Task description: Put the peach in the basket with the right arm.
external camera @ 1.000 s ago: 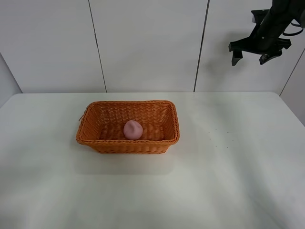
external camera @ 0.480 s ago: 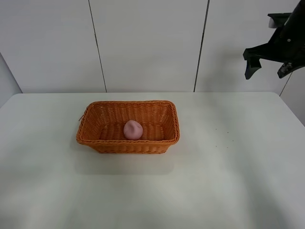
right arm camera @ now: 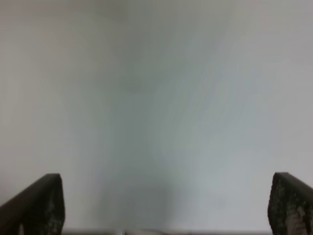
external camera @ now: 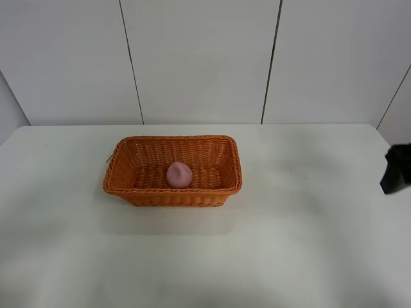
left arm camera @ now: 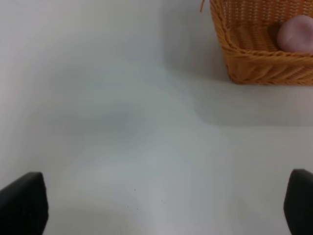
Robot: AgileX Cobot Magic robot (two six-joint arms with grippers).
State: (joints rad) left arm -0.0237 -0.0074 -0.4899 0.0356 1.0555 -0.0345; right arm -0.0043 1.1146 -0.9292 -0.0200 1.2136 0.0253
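Note:
The pink peach (external camera: 179,174) lies inside the orange-brown wicker basket (external camera: 128,186) on the white table; the left wrist view also catches the peach (left arm camera: 296,33) and a corner of the basket (left arm camera: 254,63). At the far right edge of the high view only a blurred black tip of my right gripper (external camera: 397,169) shows, far from the basket. In the right wrist view that right gripper (right arm camera: 164,205) is open, its two fingertips wide apart over blurred blank white. My left gripper (left arm camera: 161,205) is open too, with nothing between its fingers, above bare table left of the basket.
White wall panels with dark vertical seams stand behind the table (external camera: 257,256). A few tiny dark specks mark the tabletop right of the basket.
My right arm has swung level from the upper right to the right edge of the high view. The peach and basket have not moved.

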